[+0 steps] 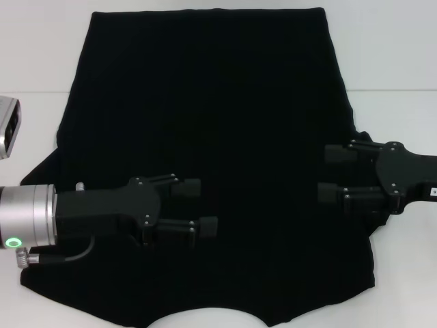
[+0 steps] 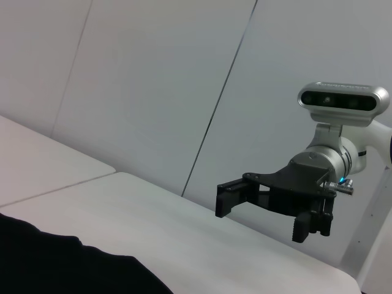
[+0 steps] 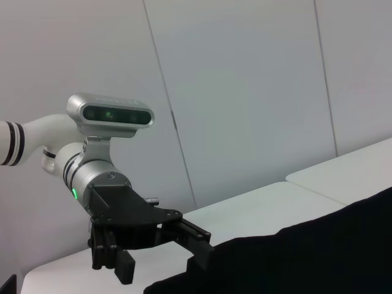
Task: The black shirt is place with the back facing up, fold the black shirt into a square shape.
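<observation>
The black shirt (image 1: 212,123) lies spread flat on the white table (image 1: 389,61), plain side up, with its curved neckline at the near edge. My left gripper (image 1: 203,206) hangs over the shirt's near left part, open, with nothing between its fingers. Over the shirt's right edge my right gripper (image 1: 325,173) is open too and faces the left one. In the left wrist view the right gripper (image 2: 260,214) hovers above the table, and a piece of the shirt (image 2: 61,269) shows. In the right wrist view the left gripper (image 3: 162,260) stands beside the shirt (image 3: 318,251).
A silver camera housing (image 1: 8,123) shows at the left edge of the head view. Bare white table (image 1: 34,55) surrounds the shirt at the far left and on the right. Grey wall panels (image 2: 153,73) stand behind the table.
</observation>
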Controlling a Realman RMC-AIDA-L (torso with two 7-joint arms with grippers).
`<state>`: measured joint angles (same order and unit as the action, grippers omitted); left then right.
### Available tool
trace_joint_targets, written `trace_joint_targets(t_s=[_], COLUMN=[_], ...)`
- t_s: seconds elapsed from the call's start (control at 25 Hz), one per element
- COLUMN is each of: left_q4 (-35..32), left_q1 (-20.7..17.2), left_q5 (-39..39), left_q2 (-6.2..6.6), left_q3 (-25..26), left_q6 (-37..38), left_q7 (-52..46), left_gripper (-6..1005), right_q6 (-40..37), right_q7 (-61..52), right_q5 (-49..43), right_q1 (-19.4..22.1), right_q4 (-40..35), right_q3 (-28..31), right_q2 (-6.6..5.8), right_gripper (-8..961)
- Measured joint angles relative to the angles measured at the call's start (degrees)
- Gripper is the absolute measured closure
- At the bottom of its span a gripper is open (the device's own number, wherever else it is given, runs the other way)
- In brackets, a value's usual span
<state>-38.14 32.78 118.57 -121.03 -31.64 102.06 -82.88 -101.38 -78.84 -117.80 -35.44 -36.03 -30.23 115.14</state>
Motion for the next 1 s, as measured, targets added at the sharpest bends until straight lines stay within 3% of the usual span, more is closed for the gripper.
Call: trace_joint_targets(t_s=[0.52,0.8,1.0], left_q4=[0.3,-0.5,-4.5], left_q1=[0.3,0.0,-1.6], left_q5=[-0.5,-0.3,4.9], left_q2=[0.03,0.48,1.32], left_q3=[1.8,6.3,8.2], left_q6=[-0.3,-4.9,-7.7], left_q7=[-1.2,-11.4,-18.9], left_gripper=[65,64,64], right_q6=[0.5,0.9,2.5], right_q7=[0.0,-0.4,-0.9], right_q5=[0.1,1.5,1.8], right_q1=[-0.3,-0.4,-0.7], right_q4=[-0.3,0.0,0.4], right_q3=[0.4,0.5,0.4], right_q2=[0.53,0.64,1.06], right_gripper=[60,60,61])
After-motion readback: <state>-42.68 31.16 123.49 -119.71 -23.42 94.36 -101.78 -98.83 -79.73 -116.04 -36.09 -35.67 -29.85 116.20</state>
